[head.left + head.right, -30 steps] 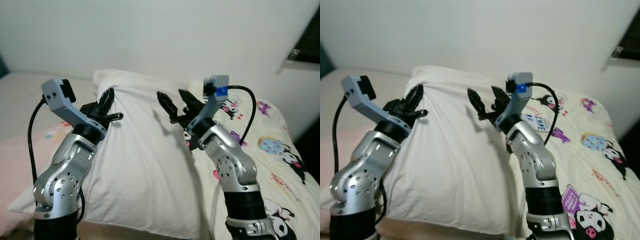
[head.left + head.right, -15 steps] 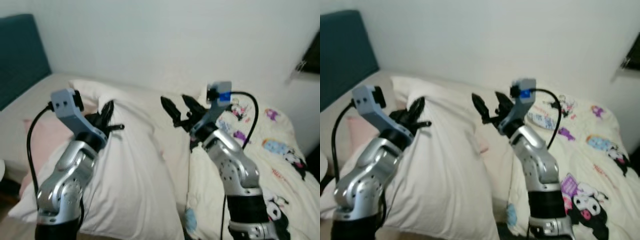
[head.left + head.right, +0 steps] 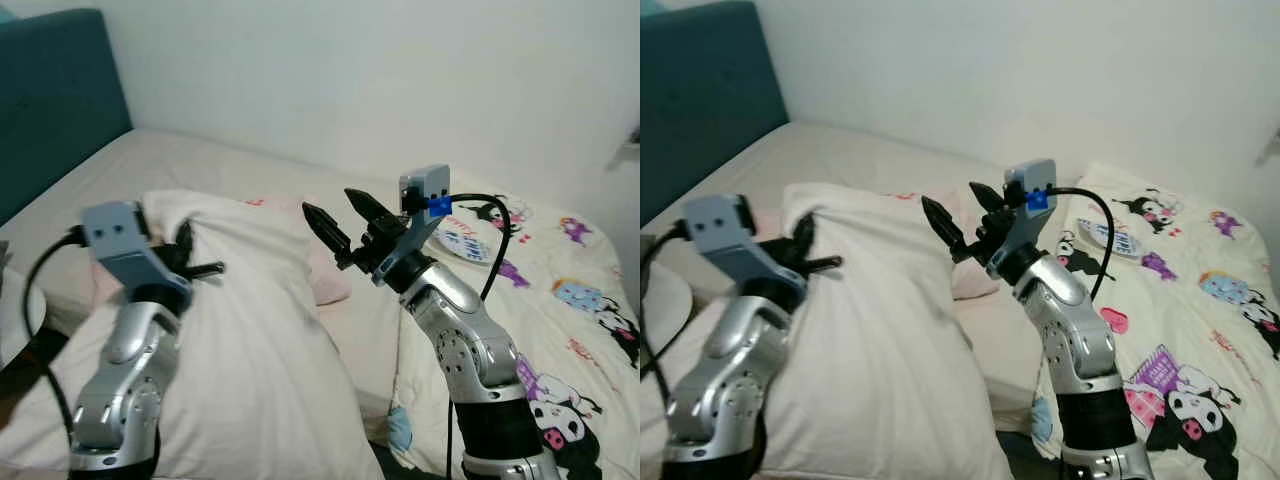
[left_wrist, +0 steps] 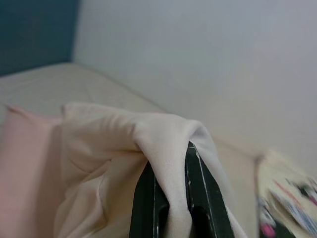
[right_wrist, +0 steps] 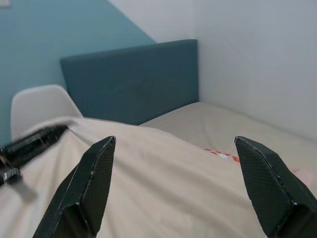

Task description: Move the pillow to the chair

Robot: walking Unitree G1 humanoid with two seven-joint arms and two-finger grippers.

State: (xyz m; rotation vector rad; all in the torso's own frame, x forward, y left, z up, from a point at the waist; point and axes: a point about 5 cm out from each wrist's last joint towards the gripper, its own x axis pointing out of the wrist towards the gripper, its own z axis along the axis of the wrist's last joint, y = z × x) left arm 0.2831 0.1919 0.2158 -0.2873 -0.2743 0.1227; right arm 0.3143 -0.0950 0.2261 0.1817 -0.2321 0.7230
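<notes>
A bedroom with a plain pale wall: a teal headboard (image 3: 60,90) stands at the far left, a beige bed (image 3: 200,165) runs across, and a cartoon-print quilt (image 3: 570,300) covers its right part.

Going left to right, the left gripper (image 3: 190,262) is raised at chest height, its fingers clenched on a fold at the upper corner of the big white pillow (image 3: 260,360); the left wrist view shows the cloth pinched between the two black fingers (image 4: 198,193). The pillow hangs lifted between the arms, above the bed edge. A pink pillow (image 3: 328,280) lies on the bed behind it. The right gripper (image 3: 345,225) is held high with its fingers spread wide, just beside the pillow's right upper edge and gripping nothing.

The likely trouble: the whole pillow hangs from one pinch of loose cover, so it could slip out during a turn or walk, or drag below. A white chair (image 5: 37,106) appears by the headboard in the right wrist view.
</notes>
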